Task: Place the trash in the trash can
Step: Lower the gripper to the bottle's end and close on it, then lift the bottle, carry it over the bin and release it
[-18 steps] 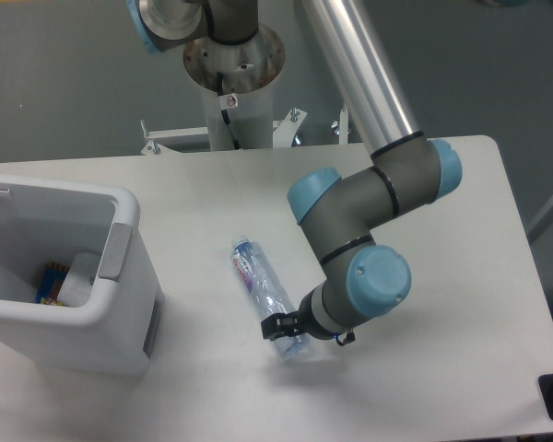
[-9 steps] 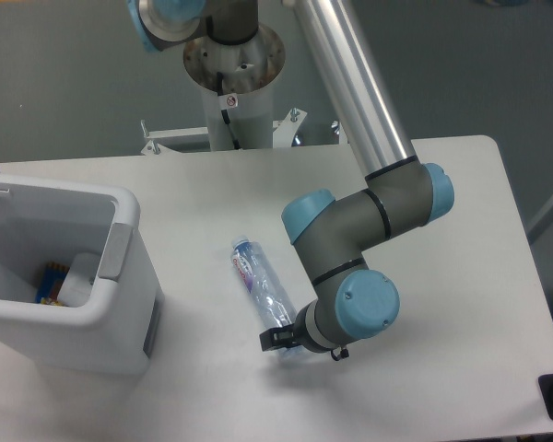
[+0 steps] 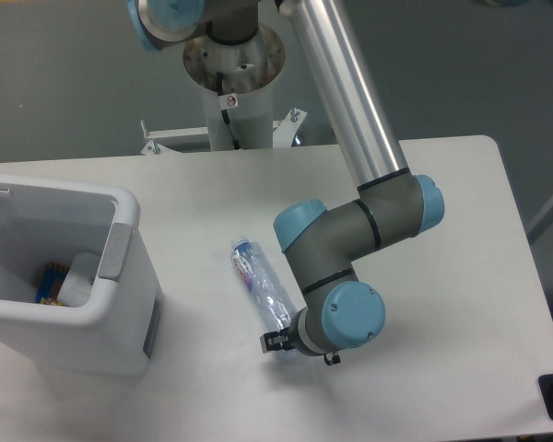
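**A:** Where does the crushed clear plastic bottle with the blue-and-red label (image 3: pixel 261 286) lie from the black two-finger gripper (image 3: pixel 277 342)?

**B:** The gripper sits at the bottle's lower end, so the rest of the bottle runs off from it toward about eleven o'clock. The long axis goes from eleven to five o'clock across the white tabletop (image 3: pixel 461 239), with the labelled end far from the gripper and the clear, crumpled end right at it.

**A:** Are the fingers on it?

**B:** I cannot tell. Only a small black part of the gripper shows below the blue-capped grey wrist joint (image 3: pixel 346 313), and the wrist covers the spot where the fingers and the bottle's end would meet. Spread or closed, touching or just beside, it is not readable here.

**A:** And the bin?

**B:** The white rectangular plastic trash can with rounded corners and a grey tab (image 3: pixel 64 276) stands well apart, at about nine o'clock from the gripper. Something orange and a pale piece lie inside it; what they are is too small to say.

**A:** So the move hinges on what?

**B:** I'd judge that the grip has to cross that eleven-to-five axis, then the bottle is carried toward nine o'clock over the rim.
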